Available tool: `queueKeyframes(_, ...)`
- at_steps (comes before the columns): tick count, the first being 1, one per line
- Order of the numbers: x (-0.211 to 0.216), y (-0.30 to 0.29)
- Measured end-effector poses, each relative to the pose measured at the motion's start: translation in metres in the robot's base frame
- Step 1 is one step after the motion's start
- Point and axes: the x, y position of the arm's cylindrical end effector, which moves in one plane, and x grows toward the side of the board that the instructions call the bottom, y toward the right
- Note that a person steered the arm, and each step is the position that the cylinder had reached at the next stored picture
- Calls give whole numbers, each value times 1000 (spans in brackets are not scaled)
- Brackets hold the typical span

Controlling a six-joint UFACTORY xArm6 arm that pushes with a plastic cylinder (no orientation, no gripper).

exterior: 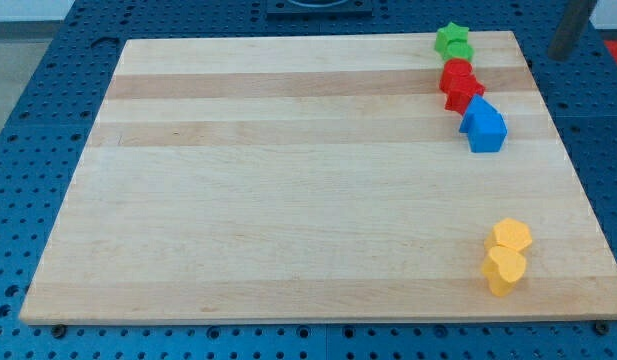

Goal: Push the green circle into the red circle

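Note:
A green circle point(460, 51) lies at the board's top right, touching a green star point(450, 36) just above it. Directly below, a red circle point(455, 73) touches the green circle, with a red star point(462, 95) under it. The dark rod comes in at the view's top right corner. My tip point(561, 52) is off the board's right edge, well to the right of the green and red blocks and touching none of them.
A blue block point(484, 126) sits just below and right of the red star. A yellow hexagon point(512, 235) and a yellow heart point(504, 271) lie together near the bottom right of the wooden board point(288, 200). A blue perforated table surrounds the board.

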Motion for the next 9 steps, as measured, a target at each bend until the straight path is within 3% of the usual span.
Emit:
queueKeyframes(1, 9, 1)
queueKeyframes(3, 119, 1)
queueKeyframes(4, 123, 1)
queueKeyframes(6, 254, 1)
queueKeyframes(9, 341, -16)
